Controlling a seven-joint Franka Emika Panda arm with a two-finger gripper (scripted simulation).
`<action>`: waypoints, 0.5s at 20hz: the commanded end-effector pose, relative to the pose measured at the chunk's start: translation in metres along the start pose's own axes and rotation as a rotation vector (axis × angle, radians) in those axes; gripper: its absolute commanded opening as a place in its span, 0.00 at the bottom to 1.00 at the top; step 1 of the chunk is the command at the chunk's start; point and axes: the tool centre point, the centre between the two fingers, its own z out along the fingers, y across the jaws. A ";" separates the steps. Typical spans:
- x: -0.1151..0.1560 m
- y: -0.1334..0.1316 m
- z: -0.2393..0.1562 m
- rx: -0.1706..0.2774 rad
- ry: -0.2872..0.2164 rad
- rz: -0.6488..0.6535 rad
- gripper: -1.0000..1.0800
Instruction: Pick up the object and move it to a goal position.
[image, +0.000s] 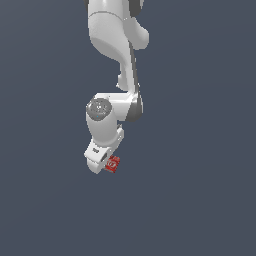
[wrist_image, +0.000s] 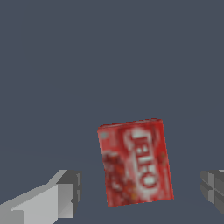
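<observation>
— Where is the box right now?

— The small red box (wrist_image: 135, 162) lies flat on the dark grey floor (wrist_image: 109, 57), its labelled face turned up to my wrist camera. White letters run along that face, over a blurry red picture; I cannot read them with confidence.

— And your gripper?

— My gripper (wrist_image: 141, 192) hangs above it with the jaws spread wide. In the wrist view one pale finger (wrist_image: 59, 197) shows at one side and the dark pad of the other finger (wrist_image: 213, 188) at the far side. The box sits in the gap between them, touching neither, nearer the pale finger's side than the dark pad's, though there is clear floor on both sides.

— Is it square to your fingers?

— Not quite. It is turned a little, so its long edges lean slightly off the line my fingers would close across.

— What does the exterior view show?

— My white arm (image: 112, 60) reaches down, the hand tilted, and the box (image: 112, 164) appears just beside the lower end of the gripper (image: 100, 162), toward the exterior view's right. From there I cannot tell the height between fingertips and box.
</observation>
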 end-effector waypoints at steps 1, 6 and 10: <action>-0.003 0.002 0.005 0.002 0.001 -0.045 0.96; -0.007 0.005 0.012 0.005 0.003 -0.103 0.96; -0.009 0.006 0.015 0.006 0.003 -0.128 0.96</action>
